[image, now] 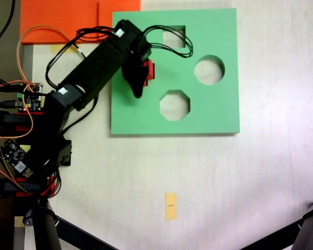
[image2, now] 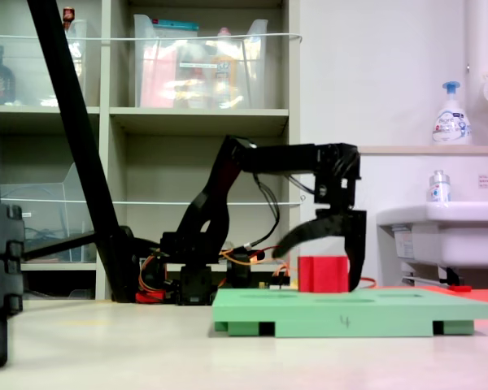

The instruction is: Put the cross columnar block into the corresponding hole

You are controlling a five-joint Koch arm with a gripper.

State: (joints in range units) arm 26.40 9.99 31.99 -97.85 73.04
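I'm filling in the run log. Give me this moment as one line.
gripper: open, astride block | red foam cross block: on green foam board, seemingly unseated | square, round, octagonal cutouts: empty

We see the gripper (image2: 321,256) spread wide over the green foam board (image2: 350,311); the red cross columnar block (image2: 323,274) stands upright on the board between its fingers.

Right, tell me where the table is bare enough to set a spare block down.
Bare table lies below the green foam board around the yellow tape strip, and to the first exterior view's right of the board. It is crowded at that view's left, by the arm's base and wires.
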